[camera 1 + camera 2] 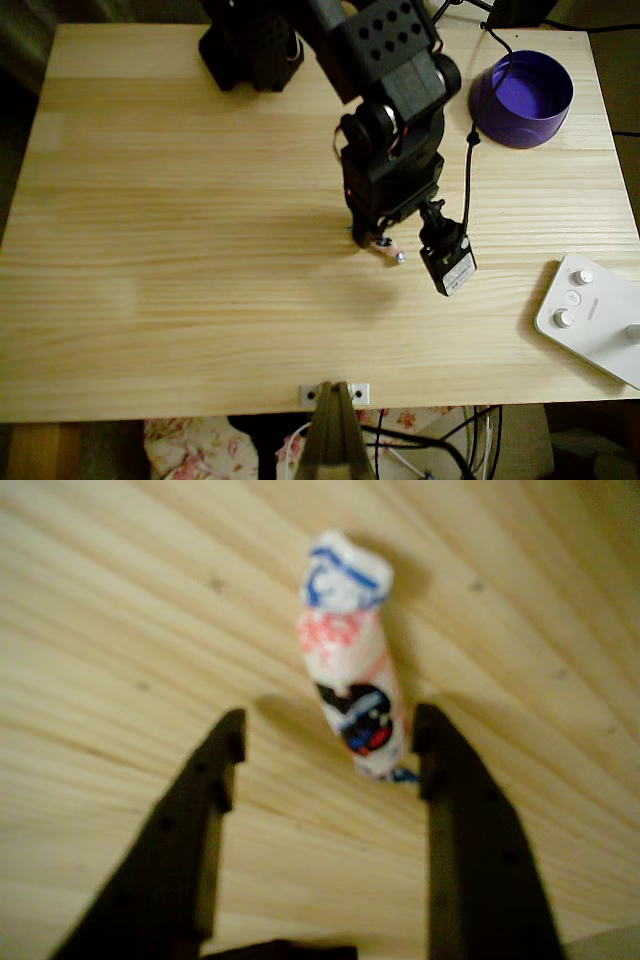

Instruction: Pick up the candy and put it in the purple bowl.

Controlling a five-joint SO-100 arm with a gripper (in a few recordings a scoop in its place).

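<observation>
Wrist view: tool (pixel 328 745) spread apart over worktop (pixel 120 610), candy (pixel 352 670) lying off-centre beside right finger (pixel 470 820), far from purple bowl (pixel 522 98). Risk on closing: nudged sideways, pinched only at twisted end, slipping free.

Dim room; pale wooden table (pixel 180 200), floral fabric (pixel 200 450) beneath its front edge.

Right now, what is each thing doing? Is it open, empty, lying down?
end effector: open, low over the table, fingers either side of the candy's near end.
candy: lying flat on the table, wrapped, close against the right finger in the wrist view, not lifted.
purple bowl: upright at the table's far right corner, empty.
white device with knobs: lying flat at the right edge, untouched.
</observation>
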